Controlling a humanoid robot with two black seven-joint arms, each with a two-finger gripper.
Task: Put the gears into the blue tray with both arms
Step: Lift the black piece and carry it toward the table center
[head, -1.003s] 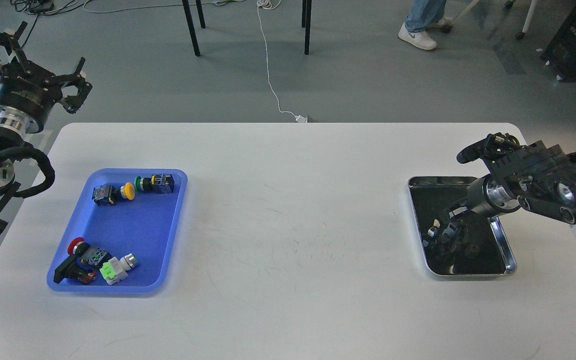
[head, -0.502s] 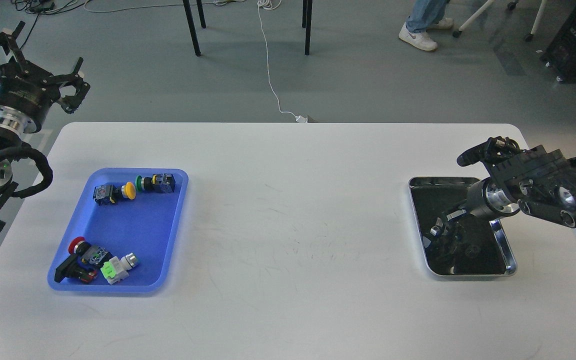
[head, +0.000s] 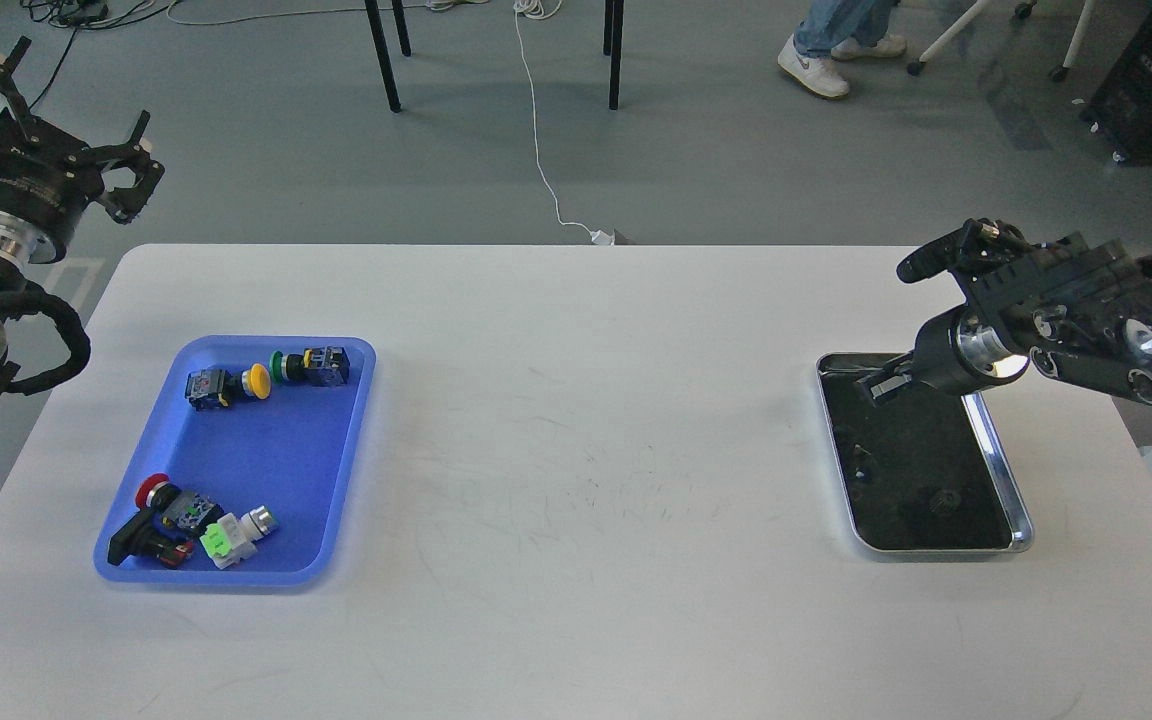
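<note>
The blue tray [head: 266, 455] lies on the left of the white table and holds several colourful push-button switches. One small black gear [head: 944, 500] lies on the dark bottom of the silver metal tray [head: 998, 470] at the right. My right gripper [head: 880, 385] hangs over that tray's far end, pointing down and left; it looks dark, so its fingers cannot be told apart, and anything between them is hidden. A second gear does not show. My left gripper [head: 56, 125] is raised beyond the table's far left corner, open and holding nothing.
The switches sit in two groups, at the blue tray's far end [head: 266, 375] and near left corner [head: 191, 525]. Beyond the table are chair legs [head: 383, 60], a white cable [head: 538, 150] and a person's feet [head: 816, 65].
My right gripper has risen out of the silver tray and moved toward its far end. My left arm has drifted slightly up and to the left.
</note>
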